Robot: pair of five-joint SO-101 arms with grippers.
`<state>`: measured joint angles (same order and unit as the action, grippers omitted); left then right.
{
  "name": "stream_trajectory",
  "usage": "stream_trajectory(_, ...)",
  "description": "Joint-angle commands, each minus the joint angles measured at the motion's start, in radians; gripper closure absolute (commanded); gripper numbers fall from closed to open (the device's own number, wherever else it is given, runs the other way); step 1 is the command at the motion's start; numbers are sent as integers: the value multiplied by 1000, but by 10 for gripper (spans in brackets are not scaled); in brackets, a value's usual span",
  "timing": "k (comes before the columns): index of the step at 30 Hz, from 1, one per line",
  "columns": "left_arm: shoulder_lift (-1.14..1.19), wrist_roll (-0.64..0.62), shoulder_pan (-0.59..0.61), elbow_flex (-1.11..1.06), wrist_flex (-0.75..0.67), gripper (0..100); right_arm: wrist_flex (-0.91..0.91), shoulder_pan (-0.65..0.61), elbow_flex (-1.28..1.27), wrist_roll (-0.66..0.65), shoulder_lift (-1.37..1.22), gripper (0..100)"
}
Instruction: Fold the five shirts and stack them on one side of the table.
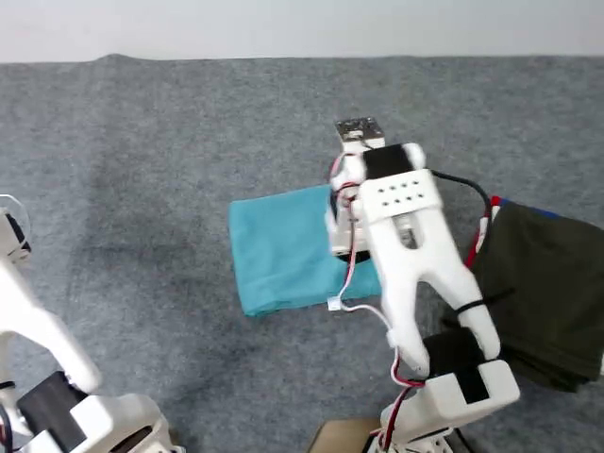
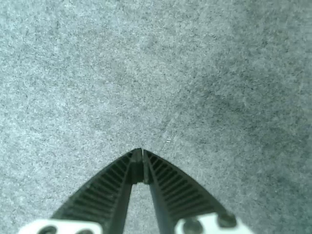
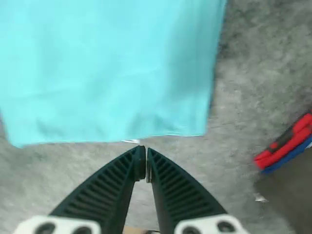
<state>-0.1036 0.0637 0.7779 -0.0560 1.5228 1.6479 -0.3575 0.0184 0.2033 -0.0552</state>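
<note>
Lying flat, folded teal shirt [image 1: 278, 250]

The table [image 1: 142, 142] was overlooked from high above. Its grey surface was seen close, facing down, from the left wrist; the teal shirt [image 3: 107, 63], shared with the high view, from the right.

Bright room, with even, diffuse light from overhead. The white wall [image 1: 283, 24] at the back is close to blown out. The grey table cover [image 1: 142, 142] is flatly lit, with a faint darker band toward its left side. There's a slight soft shadow beneath the right arm [image 1: 415, 255]. The dark shirt stack [image 1: 552, 293] reads nearly black, its folds barely showing. In the right wrist view the teal shirt [image 1: 283, 250] is very bright, with a narrow shadow on the cover along one edge. In the left wrist view a dim, soft-edged patch lies on the cover.
</note>
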Motion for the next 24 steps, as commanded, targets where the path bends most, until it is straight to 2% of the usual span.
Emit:
stream_trajectory(1, -44, 2, -2, 2, 5, 995, -13, -56, 3, 163, 48, 989)
stream_trajectory(4, -44, 2, -2, 2, 23, 995, -76, -53, 3, 195, 24, 989)
stream_trajectory(8, -44, 2, 0, 2, 25, 995, -189, 13, 8, 103, -62, 984)
stream_trajectory(12, -46, 3, 0, 2, 25, 995, -240, 39, 8, -40, -139, 845)
stream_trajectory(15, -46, 3, 0, 2, 25, 995, -242, 39, 9, -54, -180, 715)
stream_trajectory(17, -46, 3, 0, 2, 25, 995, -242, 41, 9, -58, -208, 663)
stream_trajectory(24, -44, 3, -2, 2, 25, 995, -346, 33, 9, -60, -331, 648)
